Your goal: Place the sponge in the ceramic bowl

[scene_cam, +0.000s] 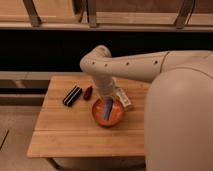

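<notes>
The orange-red ceramic bowl (pixel 96 116) sits near the middle of the wooden table. The blue fingers of my gripper show as a narrow upright strip above the bowl, over its centre. My gripper (pixel 106 96) hangs straight down above the bowl, at the end of the white arm that reaches in from the right. Whether it grips the sponge does not show.
A black ribbed bar (pixel 72 95) lies left of the bowl, with a small dark-red lump (pixel 88 92) between them. A pale boxy object (pixel 124 99) sits right behind the bowl. The wooden table (pixel 75 131) has bare boards in front. A dark shelf runs behind.
</notes>
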### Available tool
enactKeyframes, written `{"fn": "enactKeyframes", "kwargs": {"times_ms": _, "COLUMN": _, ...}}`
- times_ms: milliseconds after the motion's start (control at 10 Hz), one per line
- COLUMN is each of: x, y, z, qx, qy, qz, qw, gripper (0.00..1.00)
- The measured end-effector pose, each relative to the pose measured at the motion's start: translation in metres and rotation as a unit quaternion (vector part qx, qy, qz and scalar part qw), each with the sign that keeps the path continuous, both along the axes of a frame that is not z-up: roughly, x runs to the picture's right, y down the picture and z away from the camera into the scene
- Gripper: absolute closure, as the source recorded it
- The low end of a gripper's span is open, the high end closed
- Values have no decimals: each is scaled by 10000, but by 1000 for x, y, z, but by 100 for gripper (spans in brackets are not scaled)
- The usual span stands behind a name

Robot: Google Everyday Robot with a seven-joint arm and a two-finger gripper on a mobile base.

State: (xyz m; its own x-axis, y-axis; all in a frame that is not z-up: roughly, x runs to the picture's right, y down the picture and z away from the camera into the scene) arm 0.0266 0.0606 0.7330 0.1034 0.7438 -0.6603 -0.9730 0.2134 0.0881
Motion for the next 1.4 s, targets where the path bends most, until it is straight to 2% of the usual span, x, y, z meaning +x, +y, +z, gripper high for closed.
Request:
{"fn": "enactKeyframes", "kwargs": {"times_ms": 300, "x": 16, "y": -6, "z": 1, "qx": 127, "qy": -74, "qz": -138, "qw": 9998, "gripper": 100}}
{"fn": "enactKeyframes", "kwargs": {"times_ms": 600, "x": 14, "y": -6, "z": 1, "qx": 129, "qy": -92, "qz": -153, "qw": 9998, "gripper": 90}}
{"fn": "enactKeyframes", "kwargs": {"times_ms": 1300, "x": 14, "y": -6, "z": 1, "qx": 126, "qy": -89, "qz": -149, "qw": 9998, "gripper": 22}}
{"fn": "enactKeyframes", "kwargs": {"times_ms": 1400, "x": 14, "y": -6, "z": 1, "qx": 126, "qy": -88, "qz": -148, "qw": 9998, "gripper": 20}}
